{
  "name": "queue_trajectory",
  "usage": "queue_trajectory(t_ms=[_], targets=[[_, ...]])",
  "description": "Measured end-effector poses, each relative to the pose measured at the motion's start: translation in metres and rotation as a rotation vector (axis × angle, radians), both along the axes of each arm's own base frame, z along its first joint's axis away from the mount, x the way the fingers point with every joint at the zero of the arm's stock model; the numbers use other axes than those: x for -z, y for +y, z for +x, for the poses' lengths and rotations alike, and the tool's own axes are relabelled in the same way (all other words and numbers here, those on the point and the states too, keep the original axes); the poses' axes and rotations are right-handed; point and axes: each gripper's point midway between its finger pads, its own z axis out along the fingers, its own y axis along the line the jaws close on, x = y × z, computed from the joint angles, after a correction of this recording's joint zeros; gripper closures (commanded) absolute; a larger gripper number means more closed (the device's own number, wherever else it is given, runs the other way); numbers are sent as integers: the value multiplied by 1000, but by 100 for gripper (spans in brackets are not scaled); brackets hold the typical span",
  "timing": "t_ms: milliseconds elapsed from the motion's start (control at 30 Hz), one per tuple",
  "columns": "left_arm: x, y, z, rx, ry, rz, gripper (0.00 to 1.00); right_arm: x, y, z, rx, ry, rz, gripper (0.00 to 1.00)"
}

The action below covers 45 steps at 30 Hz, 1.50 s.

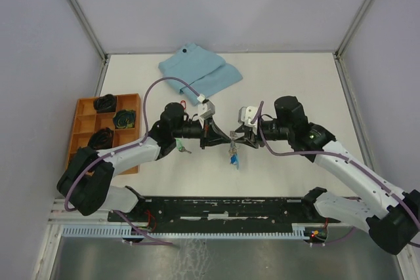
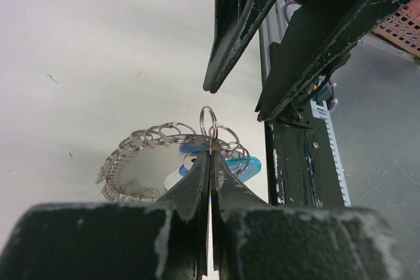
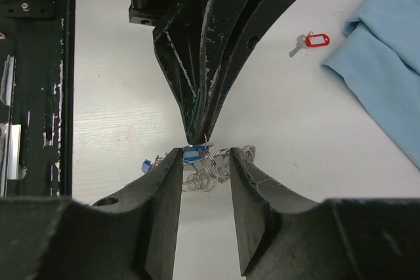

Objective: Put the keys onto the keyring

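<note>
The keyring [image 2: 154, 137], a loop of small silver rings, hangs above the table in mid-scene [image 1: 232, 152]. My left gripper [image 2: 210, 153] is shut on one ring at its top. A key with a blue tag [image 2: 246, 165] dangles among the rings, its blue tag [image 3: 194, 154] also showing just under the left fingertips. My right gripper [image 3: 205, 157] faces the left one with its jaws open, one on each side of the rings [image 3: 216, 168], holding nothing. A key with a red tag [image 3: 312, 40] lies on the table by the cloth [image 1: 184, 103]. A small greenish key [image 1: 186, 150] lies under the left arm.
A folded light-blue cloth [image 1: 200, 70] lies at the back of the table [image 3: 387, 63]. An orange compartment tray [image 1: 85, 119] with dark items stands at the left. A black rail [image 1: 223, 208] runs along the near edge.
</note>
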Motion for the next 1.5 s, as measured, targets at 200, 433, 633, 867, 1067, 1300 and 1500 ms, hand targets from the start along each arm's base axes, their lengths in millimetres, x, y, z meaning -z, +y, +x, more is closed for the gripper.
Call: queue_trajectory(t_ms=[200, 433, 633, 867, 1067, 1300, 1500], targets=[[-3, -1, 0, 0, -16, 6, 97, 1, -2, -1, -52, 17, -91, 55], [-1, -1, -2, 6, -14, 16, 97, 13, -4, -5, -122, 37, -169, 59], [-2, -2, -2, 10, -17, 16, 97, 23, -4, -5, -165, 37, -212, 60], [-3, -4, -4, 17, -23, 15, 97, 27, -3, -3, -184, 25, -219, 59], [-5, -5, -4, 19, -25, 15, 97, 31, -1, -2, -201, 19, -228, 74], [-3, -4, -4, 20, -21, 19, 97, 32, -2, -2, -210, 10, -232, 99], [-2, -4, -3, 18, -30, 26, 97, 30, -2, -1, -198, 15, -230, 99]])
